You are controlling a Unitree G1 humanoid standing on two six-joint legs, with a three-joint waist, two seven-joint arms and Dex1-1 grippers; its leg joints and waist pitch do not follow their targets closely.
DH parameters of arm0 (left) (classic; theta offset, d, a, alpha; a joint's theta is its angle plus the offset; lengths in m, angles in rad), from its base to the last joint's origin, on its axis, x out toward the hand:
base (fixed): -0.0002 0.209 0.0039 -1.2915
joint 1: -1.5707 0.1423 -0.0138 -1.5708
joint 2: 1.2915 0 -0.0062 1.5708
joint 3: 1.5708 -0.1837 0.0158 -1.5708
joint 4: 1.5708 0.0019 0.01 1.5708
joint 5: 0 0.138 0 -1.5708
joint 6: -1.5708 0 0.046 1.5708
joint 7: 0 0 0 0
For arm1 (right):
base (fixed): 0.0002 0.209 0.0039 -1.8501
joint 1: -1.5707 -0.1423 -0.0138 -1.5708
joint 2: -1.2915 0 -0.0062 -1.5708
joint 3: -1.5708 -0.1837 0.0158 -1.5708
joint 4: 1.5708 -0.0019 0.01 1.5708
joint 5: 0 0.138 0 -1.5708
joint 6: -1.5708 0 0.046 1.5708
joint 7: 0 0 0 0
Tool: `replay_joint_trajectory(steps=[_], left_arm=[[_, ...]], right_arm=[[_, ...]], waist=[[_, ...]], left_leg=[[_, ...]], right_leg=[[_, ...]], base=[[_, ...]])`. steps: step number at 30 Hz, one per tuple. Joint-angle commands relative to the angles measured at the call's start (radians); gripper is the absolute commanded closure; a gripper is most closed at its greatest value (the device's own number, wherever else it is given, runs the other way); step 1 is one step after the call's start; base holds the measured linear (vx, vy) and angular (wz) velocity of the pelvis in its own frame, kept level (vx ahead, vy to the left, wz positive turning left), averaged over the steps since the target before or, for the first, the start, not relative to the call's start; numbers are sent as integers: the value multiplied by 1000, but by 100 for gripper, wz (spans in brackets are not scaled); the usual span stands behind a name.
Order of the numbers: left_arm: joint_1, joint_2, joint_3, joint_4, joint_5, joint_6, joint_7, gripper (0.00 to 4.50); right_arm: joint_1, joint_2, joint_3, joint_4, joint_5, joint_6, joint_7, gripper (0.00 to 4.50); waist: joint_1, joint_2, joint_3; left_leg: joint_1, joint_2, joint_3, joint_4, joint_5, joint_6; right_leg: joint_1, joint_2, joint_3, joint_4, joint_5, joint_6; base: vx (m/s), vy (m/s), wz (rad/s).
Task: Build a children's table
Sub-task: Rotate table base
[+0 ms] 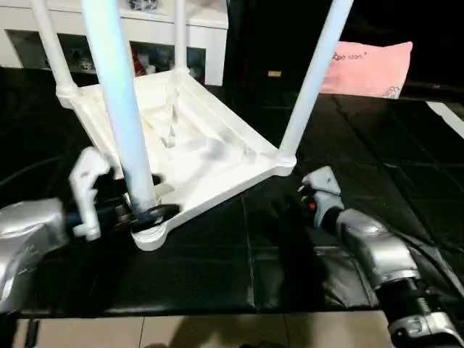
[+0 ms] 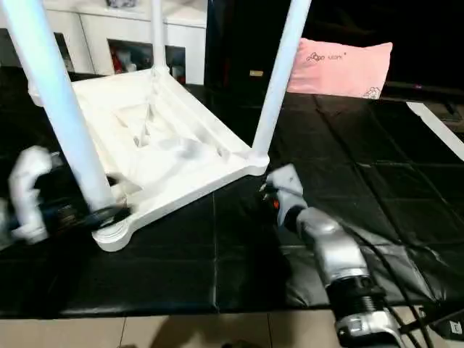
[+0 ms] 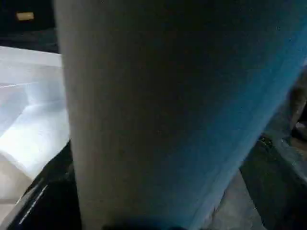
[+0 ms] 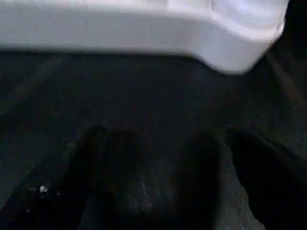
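One white plastic ribbed tabletop (image 1: 217, 156), four white tapered tubular legs (image 1: 119, 109) standing in it, one pink pillow (image 1: 370, 69), one white cabinet (image 1: 145, 32).

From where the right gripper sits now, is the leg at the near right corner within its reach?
Probably yes. The right gripper rests on the black mat just beside that corner, and nothing lies between it and the near right leg, which stands upright in its socket.
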Motion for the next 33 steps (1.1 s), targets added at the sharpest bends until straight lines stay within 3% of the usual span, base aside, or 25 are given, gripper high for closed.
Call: replay_joint_trajectory(steps=[1, 7, 8, 9, 11, 13, 14, 16, 17, 18, 20, 22, 23, 28, 29, 30, 33], left_arm=[[-18, -16, -56, -33, -32, 23, -18, 7], [-27, -77, -181, -158, -118, 119, -49, 7], [-35, -101, -212, -168, -120, 119, -41, 7], [-42, -122, -236, -172, -116, 115, -34, 7], [-58, -158, -283, -173, -111, 110, -27, 7], [-87, -206, -332, -158, -84, 91, -11, 7], [-105, -232, -350, -143, -69, 79, 3, 7], [-145, -281, -375, -97, -40, 56, 32, 7], [-160, -295, -383, -77, -25, 42, 43, 7], [-171, -305, -389, -63, -14, 33, 50, 7], [-200, -327, -401, -13, 24, 2, 76, 7], [-243, -346, -406, 73, 84, -46, 122, 7], [-256, -345, -408, 99, 102, -64, 130, 7], [-246, -217, -416, 91, 102, -80, -3, 7], [-229, -136, -435, 84, 100, -84, -101, 7], [-226, -92, -454, 97, 119, -107, -149, 7], [-236, -29, -494, 153, 171, -156, -212, 7]], right_arm=[[-47, 28, 5, 53, -15, -32, -47, 0], [-168, 114, -21, 264, -19, -104, -124, 0], [-188, 126, -26, 294, -20, -116, -131, 0], [-199, 134, -30, 309, -19, -126, -132, 0], [-220, 147, -37, 337, -18, -144, -135, 0], [-240, 155, -42, 365, -14, -167, -135, 0], [-249, 158, -45, 381, -14, -177, -136, 0], [-263, 161, -51, 406, -14, -193, -139, 0], [-266, 162, -54, 413, -15, -198, -141, 0], [-270, 163, -57, 424, -16, -205, -142, 0], [-275, 162, -65, 442, -18, -217, -146, 0], [-276, 154, -74, 457, -24, -230, -154, 0], [-275, 149, -78, 463, -26, -237, -154, 0], [-195, 71, -80, 334, -4, -250, -27, 0], [-137, 22, -82, 215, 40, -233, 94, 0], [-105, -7, -82, 145, 68, -218, 161, 0], [-52, -71, -82, 23, 118, -195, 273, 0]], waist=[[-4, 33, -60], [-6, 34, -65], [-3, 34, -63], [-4, 27, -64], [-4, 26, -62], [-7, 25, -63], [-7, 29, -64], [-11, 24, -62], [-9, 30, -64], [-12, 27, -64], [-20, 31, -65], [-23, 43, -65], [-25, 38, -67], [-18, 41, -69], [-17, 37, -67], [-14, 43, -66], [-13, 47, -62]], left_leg=[[8, 15, -7, -72, -330, -48], [8, 19, -3, -69, -297, -57], [10, 18, 1, -68, -286, -54], [2, 18, 0, -69, -276, -53], [3, 16, 0, -69, -282, -53], [-1, 16, 0, -68, -279, -53], [0, 14, 0, -65, -281, -53], [-2, 13, 1, -64, -290, -46], [-3, 12, 0, -63, -285, -45], [-5, 11, 0, -62, -280, -43], [-7, 11, 0, -61, -282, -37], [-5, 7, -2, -57, -285, -34], [-5, 7, -1, -57, -280, -28], [-7, 11, 0, -58, -242, -3], [-6, 9, 2, -58, -235, 4], [-5, 13, 0, -60, -244, 13], [1, 13, 0, -63, -271, 18]], right_leg=[[37, -64, 52, -83, -395, -123], [38, -61, 57, -62, -279, -173], [36, -58, 59, -63, -253, -176], [45, -60, 59, -60, -255, -170], [44, -60, 59, -64, -286, -156], [47, -62, 60, -67, -308, -141], [46, -62, 60, -69, -319, -137], [47, -60, 59, -73, -344, -130], [48, -62, 58, -73, -348, -127], [48, -60, 58, -74, -349, -122], [48, -59, 57, -80, -353, -118], [47, -57, 55, -78, -360, -115], [49, -55, 54, -79, -359, -113], [54, -55, 57, -68, -286, -140], [54, -54, 56, -71, -286, -147], [53, -56, 59, -69, -294, -142], [48, -54, 57, -78, -341, -142]], base=[[0, 0, 0], [0, 0, 0], [0, 0, 0], [0, 0, 0], [0, 0, 0], [0, 0, 0], [0, 0, 0], [0, 0, 0], [0, 0, 0], [0, 0, 0], [0, 0, 0], [0, 0, 0], [0, 0, 0], [0, 0, 0], [0, 0, 0], [0, 0, 0], [0, 0, 0]])
